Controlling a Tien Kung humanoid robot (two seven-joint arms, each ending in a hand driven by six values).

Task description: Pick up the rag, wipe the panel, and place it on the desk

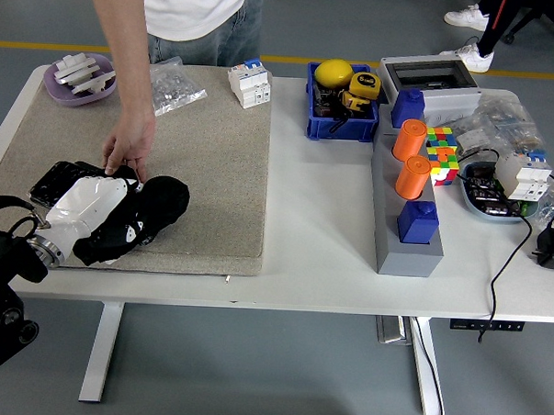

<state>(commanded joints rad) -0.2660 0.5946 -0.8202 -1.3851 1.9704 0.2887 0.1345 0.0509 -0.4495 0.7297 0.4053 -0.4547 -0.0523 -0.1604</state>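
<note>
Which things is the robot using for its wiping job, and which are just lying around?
For the job:
left hand
black rag
dark panel
person's hand steadying the panel

Just lying about:
blue bin
puzzle cube
orange cylinders
purple dish
bag of parts

Soft matt black cloth rag point(146, 213) — glossy dark panel point(56, 181) — coarse beige felt mat point(205, 168).

— Only one view: set high on the robot's side, facing forward and down over the white worktop point(321, 255).
— How close?
— Far enough to take in the whole worktop, near edge low in frame, grey floor beyond. Left arm entering at the lower left corner. No second view, so no overlap.
</note>
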